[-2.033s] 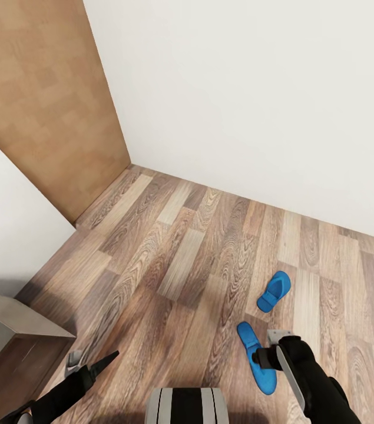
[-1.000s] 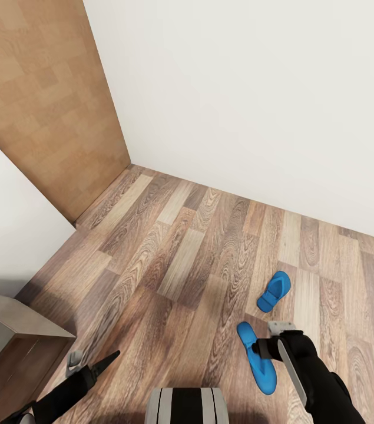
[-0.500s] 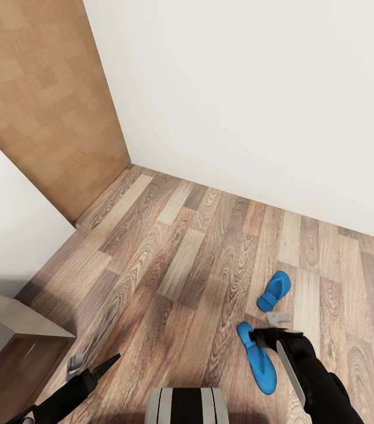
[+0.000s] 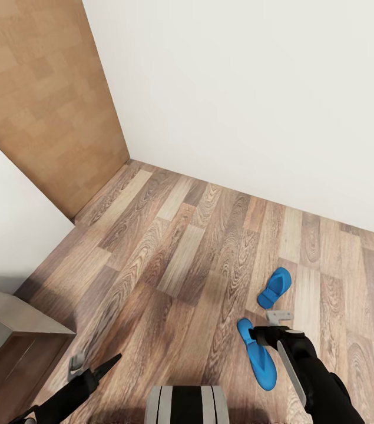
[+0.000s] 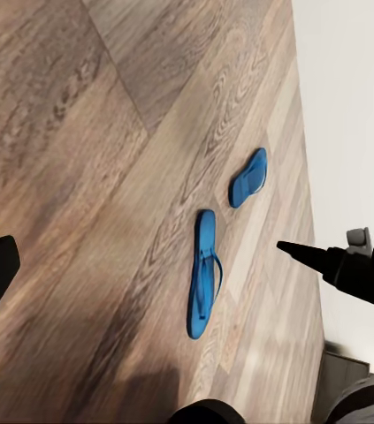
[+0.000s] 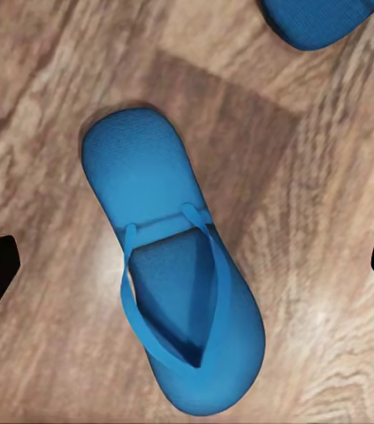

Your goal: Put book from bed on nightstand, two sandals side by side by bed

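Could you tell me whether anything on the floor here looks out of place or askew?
Yes: the two blue sandals are not paired. The nearer sandal and the farther sandal lie apart on the wood floor, one ahead of the other and angled differently. The right gripper hangs open above the nearer one.

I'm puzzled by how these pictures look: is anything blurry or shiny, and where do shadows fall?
Head view: sharp and evenly lit, a soft dark shadow on the floor by the grey box. Right wrist view: the near sandal is crisp, with pale glare patches on the planks beside it. Left wrist view: both sandals clear, the far sandal smaller; shadow darkens the nearest floor.
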Tool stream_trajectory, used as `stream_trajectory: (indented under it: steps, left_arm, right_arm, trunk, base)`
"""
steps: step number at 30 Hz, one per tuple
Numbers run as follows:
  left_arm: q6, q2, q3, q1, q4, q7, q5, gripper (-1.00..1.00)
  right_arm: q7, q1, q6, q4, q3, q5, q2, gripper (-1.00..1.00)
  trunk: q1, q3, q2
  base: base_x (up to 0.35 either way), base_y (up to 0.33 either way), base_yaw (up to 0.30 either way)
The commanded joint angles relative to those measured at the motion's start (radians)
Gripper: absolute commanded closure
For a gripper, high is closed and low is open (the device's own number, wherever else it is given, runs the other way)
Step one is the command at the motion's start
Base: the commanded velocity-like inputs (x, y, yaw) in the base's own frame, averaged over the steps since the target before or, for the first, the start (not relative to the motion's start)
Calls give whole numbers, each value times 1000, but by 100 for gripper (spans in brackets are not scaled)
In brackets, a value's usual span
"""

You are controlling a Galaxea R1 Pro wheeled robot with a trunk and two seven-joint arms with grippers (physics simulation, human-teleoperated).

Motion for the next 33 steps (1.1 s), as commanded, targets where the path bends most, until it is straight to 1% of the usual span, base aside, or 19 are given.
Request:
stream_trajectory:
  steps: [1, 31, 33]
  left_arm:
    - [9, 0, 0, 0, 0, -2, 5, -100]
    - [11, 1, 2, 0, -1, -8, 7, -100]
    - [11, 1, 2, 0, -1, -8, 7, -100]
  right_arm:
    - [0, 0, 5, -2, 0, 0, 0, -100]
    - [-1, 0, 7, -4, -1, 0, -1, -100]
    - [-1, 0, 7, -4, -1, 2, -1, -100]
  trunk:
    - [0, -5, 0]
    - [14, -121, -7]
    - [14, -121, -7]
  base:
    - [0, 0, 0]
    - [0, 0, 0]
    - [0, 0, 0]
